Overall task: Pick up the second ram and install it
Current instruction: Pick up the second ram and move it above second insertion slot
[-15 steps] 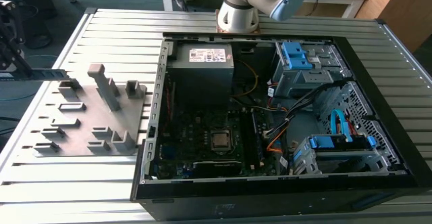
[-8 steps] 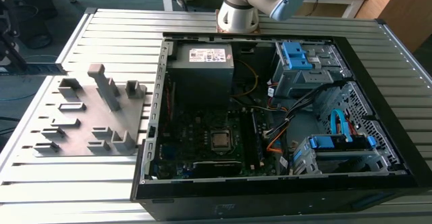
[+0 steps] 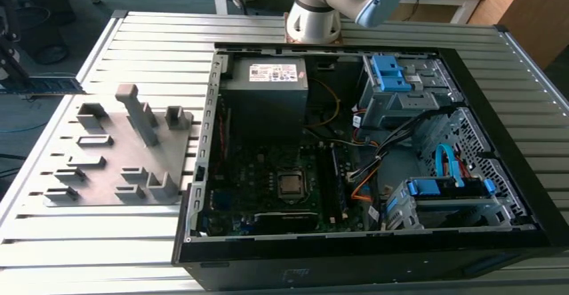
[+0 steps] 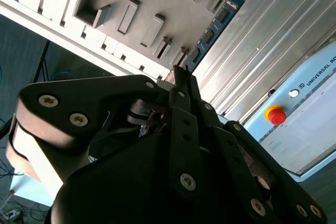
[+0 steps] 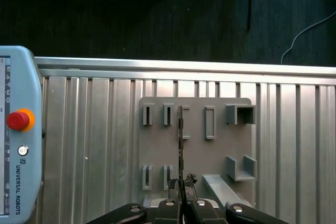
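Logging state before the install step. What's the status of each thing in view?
gripper: shut on the second ram.
second ram: held near its middle in the gripper, outside the PC case, not installed.
grey fixture: flat on the table; the slots that show look empty.
PC case: lying on its side, side panel off, inside exposed.
processor: bare, no cooler on it.

Grey fixture (image 3: 116, 175) on ribbed silver table (image 3: 89, 242); ram (image 4: 218, 24) seemingly blue-green, black chips
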Tool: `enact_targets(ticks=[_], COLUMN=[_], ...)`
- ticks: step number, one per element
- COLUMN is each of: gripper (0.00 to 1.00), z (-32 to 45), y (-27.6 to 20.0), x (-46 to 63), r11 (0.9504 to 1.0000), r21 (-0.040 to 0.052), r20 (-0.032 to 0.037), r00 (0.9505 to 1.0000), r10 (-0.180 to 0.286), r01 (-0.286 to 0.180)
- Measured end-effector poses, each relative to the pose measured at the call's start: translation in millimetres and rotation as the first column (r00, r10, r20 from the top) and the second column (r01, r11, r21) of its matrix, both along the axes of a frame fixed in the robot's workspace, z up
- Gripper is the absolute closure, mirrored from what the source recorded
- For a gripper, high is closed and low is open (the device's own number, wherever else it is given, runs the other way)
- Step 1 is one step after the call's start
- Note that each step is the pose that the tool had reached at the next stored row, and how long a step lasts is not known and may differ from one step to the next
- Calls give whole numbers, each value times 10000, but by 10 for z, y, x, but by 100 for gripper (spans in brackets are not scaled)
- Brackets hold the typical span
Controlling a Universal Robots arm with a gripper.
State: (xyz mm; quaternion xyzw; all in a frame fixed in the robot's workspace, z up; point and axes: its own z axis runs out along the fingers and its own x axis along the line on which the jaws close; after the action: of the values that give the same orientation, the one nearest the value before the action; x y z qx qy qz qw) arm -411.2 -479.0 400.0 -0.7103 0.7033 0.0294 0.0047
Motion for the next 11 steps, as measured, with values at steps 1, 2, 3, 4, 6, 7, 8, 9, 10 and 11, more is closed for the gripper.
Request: enact_targets(ticks=[1, 2, 3, 4, 6, 7, 8, 9, 10, 11], gripper=[86, 86, 86, 86, 86, 86, 86, 86, 86, 86], z=[0, 0, 1, 2, 2, 3, 5, 3, 2, 2], y=[0, 0, 0, 0, 0, 0, 0, 0, 0, 0], x=[0, 0, 1, 0, 0, 2, 13, 33, 55, 79], r11=[10000, 10000, 10000, 10000, 10000, 10000, 10000, 10000, 10000, 10000], r21=[0, 0, -1, -1, -1, -1, -4, -2, -1, -1], r20=[1, 1, -1, -1, -1, -2, -5, -3, -5, -8], r00=[10000, 10000, 10000, 10000, 10000, 10000, 10000, 10000, 10000, 10000], r10=[0, 0, 0, 0, 0, 1, 2, 1, 1, 1], r01=[0, 0, 0, 0, 0, -1, -2, -1, -1, -1])
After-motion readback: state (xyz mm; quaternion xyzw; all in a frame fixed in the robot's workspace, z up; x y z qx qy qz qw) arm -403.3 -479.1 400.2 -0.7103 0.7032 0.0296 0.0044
